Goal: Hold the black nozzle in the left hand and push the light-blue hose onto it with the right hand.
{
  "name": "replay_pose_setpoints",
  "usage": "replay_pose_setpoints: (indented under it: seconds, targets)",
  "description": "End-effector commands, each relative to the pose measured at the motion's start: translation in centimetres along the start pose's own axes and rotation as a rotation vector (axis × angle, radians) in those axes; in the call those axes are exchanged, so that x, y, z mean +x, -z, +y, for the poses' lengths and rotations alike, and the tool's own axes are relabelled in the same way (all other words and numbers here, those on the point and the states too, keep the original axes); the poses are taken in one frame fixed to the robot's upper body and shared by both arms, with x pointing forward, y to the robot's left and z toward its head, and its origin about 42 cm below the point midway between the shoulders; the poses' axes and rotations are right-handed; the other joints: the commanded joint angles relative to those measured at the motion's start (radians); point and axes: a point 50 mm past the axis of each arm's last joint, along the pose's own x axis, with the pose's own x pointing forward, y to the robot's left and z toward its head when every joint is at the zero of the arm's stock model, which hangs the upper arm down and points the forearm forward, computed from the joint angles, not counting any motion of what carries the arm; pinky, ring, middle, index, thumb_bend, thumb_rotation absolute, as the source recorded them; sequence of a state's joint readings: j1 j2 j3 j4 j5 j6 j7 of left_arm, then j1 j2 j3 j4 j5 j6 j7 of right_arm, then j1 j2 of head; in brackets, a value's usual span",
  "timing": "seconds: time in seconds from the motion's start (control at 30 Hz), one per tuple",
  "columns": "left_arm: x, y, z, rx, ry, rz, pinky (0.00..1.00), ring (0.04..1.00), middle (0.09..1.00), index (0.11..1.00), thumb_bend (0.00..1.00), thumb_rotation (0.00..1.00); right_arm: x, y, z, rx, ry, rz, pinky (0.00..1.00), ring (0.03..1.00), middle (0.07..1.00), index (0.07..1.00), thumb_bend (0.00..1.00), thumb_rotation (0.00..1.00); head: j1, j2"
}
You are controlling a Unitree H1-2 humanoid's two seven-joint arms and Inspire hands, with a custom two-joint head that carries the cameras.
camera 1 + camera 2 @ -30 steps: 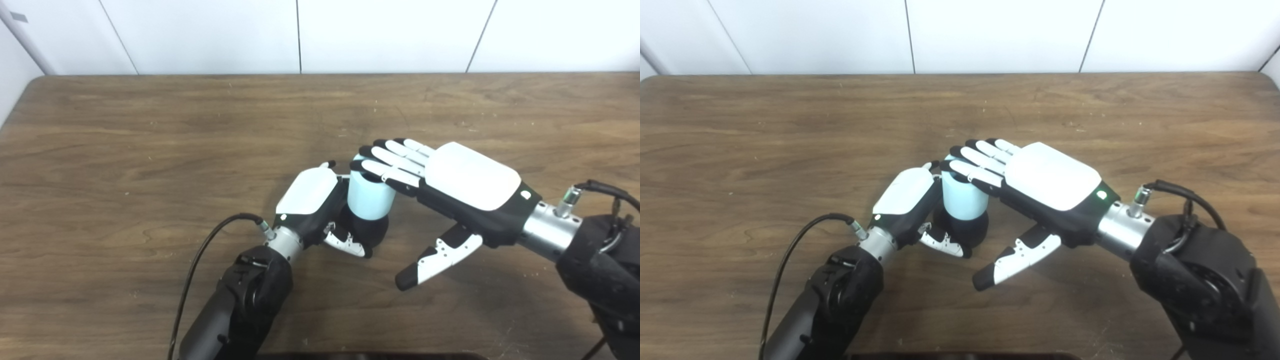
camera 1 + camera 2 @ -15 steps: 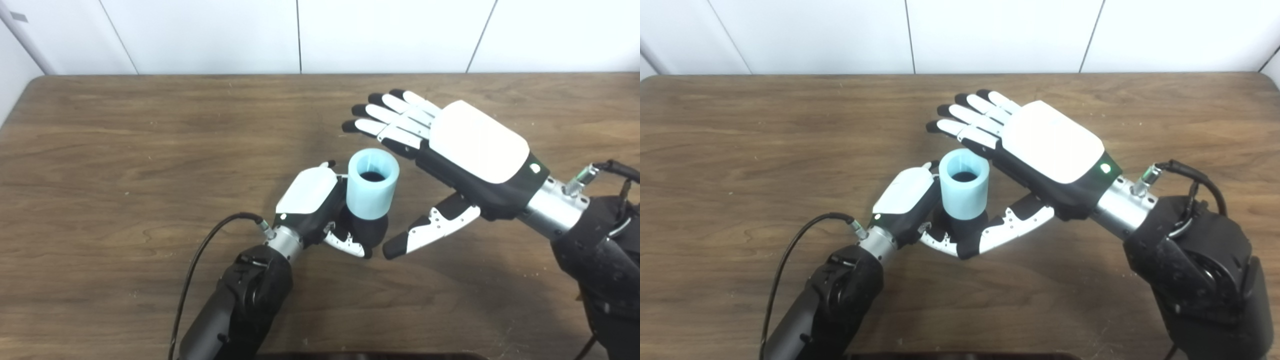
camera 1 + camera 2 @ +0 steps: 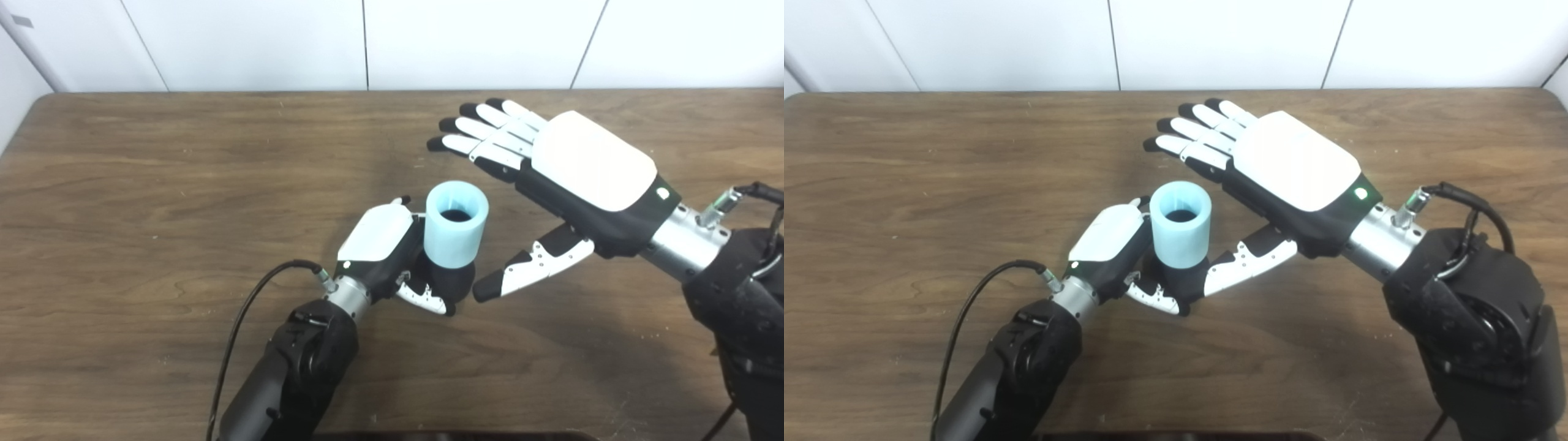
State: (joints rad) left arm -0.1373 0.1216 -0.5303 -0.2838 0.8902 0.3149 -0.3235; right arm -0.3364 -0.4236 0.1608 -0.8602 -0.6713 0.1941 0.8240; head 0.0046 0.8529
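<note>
since a second ago my right hand (image 3: 588, 168) has lifted off the top of the light-blue hose (image 3: 456, 224) and drawn back toward the far right, so the hose's open mouth now shows, with a dark bore down inside it. i see that hand hovering above the wooden table (image 3: 153, 184), flat, palm down, fingers (image 3: 484, 125) straight and spread a little, holding nothing. its thumb (image 3: 530, 274) hangs below the palm and points down-left toward the base of the stack; in the right eye view the thumb tip overlaps the black nozzle (image 3: 1179, 280), in the left eye view it sits just beside it, so i cannot tell whether they touch.

my left hand (image 3: 383, 248) is wrapped around the black nozzle low down, thumb curled across its front, back of the hand facing up. the hose stands upright as a short cylinder seated on top of the nozzle, pressed against the side of the left hand, near the table's middle.
</note>
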Motion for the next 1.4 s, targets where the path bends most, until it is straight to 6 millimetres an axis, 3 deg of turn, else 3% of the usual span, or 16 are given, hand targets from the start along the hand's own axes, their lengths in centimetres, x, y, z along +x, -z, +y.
replay_pose_setpoints:
  seconds: [0.0,0.1,0.13,0.17,0.23,0.27,0.37,0.57,0.97,1.13,1.37]
  targets:
    - [-0.2,1.2,-2.0,-0.002,0.133,0.066,1.00,0.728,0.539,0.467,0.52,0.00,0.0,-0.1,-1.1,-0.030,0.041,-0.004,1.00,1.000,0.961,0.921,0.62,0.87,0.001,0.001]
    - [-0.1,1.3,-1.8,0.025,0.108,0.057,1.00,0.735,0.540,0.474,0.52,0.00,0.0,-0.1,-1.0,-0.025,0.038,0.001,1.00,1.000,0.961,0.921,0.62,0.87,0.002,0.002]
    - [-0.1,1.2,-1.7,0.049,0.086,0.046,1.00,0.753,0.652,0.488,0.52,0.03,0.0,-0.1,-0.9,-0.021,0.037,0.005,1.00,1.000,0.961,0.922,0.62,0.87,0.002,0.002]
    - [-0.1,1.2,-1.6,0.065,0.071,0.039,1.00,0.772,0.719,0.600,0.68,0.02,0.0,0.0,-0.9,-0.019,0.035,0.007,1.00,1.000,0.961,0.926,0.62,0.87,0.005,0.002]
    - [-0.2,1.3,-1.5,0.086,0.049,0.027,1.00,0.788,0.775,0.694,0.82,0.00,0.0,0.0,-0.8,-0.015,0.034,0.011,1.00,1.000,0.961,0.929,0.62,0.87,0.005,0.002]
    - [-0.1,1.3,-1.3,0.100,0.034,0.021,1.00,0.806,0.801,0.731,0.84,0.01,0.0,0.0,-0.8,-0.011,0.035,0.014,1.00,1.000,0.961,0.931,0.62,0.87,0.004,0.001]
    - [0.0,1.4,-0.9,0.143,-0.011,0.000,1.00,0.872,0.875,0.823,0.84,0.16,0.1,0.0,-0.6,-0.001,0.035,0.022,1.00,1.000,0.961,0.940,0.62,0.87,0.002,0.002]
    - [0.0,1.6,-0.7,0.174,-0.044,-0.026,1.00,0.922,0.943,0.880,0.90,0.25,0.2,0.1,-0.7,0.005,0.040,0.030,1.00,1.000,0.960,0.948,0.62,0.87,0.003,0.001]
    - [0.1,2.0,0.2,0.114,-0.041,-0.015,1.00,0.937,0.949,0.924,0.96,0.25,0.2,0.2,-0.3,0.015,0.046,0.036,1.00,1.000,0.960,0.949,0.62,0.87,0.007,0.000]
    - [-0.3,2.0,2.0,0.076,0.004,-0.007,1.00,0.950,0.952,0.941,0.99,0.30,0.3,0.2,-0.2,0.021,0.046,0.039,1.00,1.000,0.961,0.948,0.61,0.87,0.008,0.000]
    - [-1.0,1.3,5.8,-0.116,0.038,-0.027,1.00,0.975,0.966,0.960,1.00,0.39,0.4,0.5,0.0,0.026,0.046,0.046,1.00,1.000,0.960,0.948,0.61,0.86,0.014,0.000]
